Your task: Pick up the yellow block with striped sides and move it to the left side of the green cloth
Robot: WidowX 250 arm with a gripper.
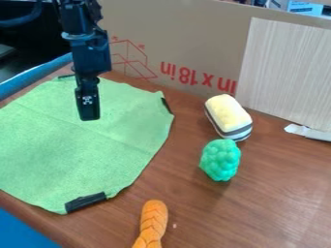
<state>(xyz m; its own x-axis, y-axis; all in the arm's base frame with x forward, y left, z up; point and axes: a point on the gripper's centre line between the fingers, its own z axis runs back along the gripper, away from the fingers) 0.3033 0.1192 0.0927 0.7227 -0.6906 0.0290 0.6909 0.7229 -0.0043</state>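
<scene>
Brown wood-grain table (284, 193), a cardboard panel (194, 46) standing along its far side, marked with red print and a red line drawing. A pale wood-grain sheet (284, 72) stands against the cardboard at right, a small white scrap (310, 131) by its foot. Green cloth (81, 150) spread over the left part of the table, mostly flat, with faint creases and an uneven outline; a black strip (85, 202) lies along its near edge, and another dark piece (167, 105) shows at its right corner. Black arm comes in from the top, upper left; its gripper (88, 115) hangs down over the upper part of the cloth, the thing nearest to it. From where I stand I cannot tell whether the gripper is open or closed, nor whether it touches the fabric. Right of the cloth, well apart from it, a yellow-topped block (226, 114) with white and dark-striped sides lies at a slant. Just nearer to me, a bumpy blue-green toy (221, 160); cannot make out whether the two touch. An orange toy (154, 218) with a braided surface lies near the front edge of the view, right of the black strip. Blue surface (19, 232) at lower left, beyond the table edge.
</scene>
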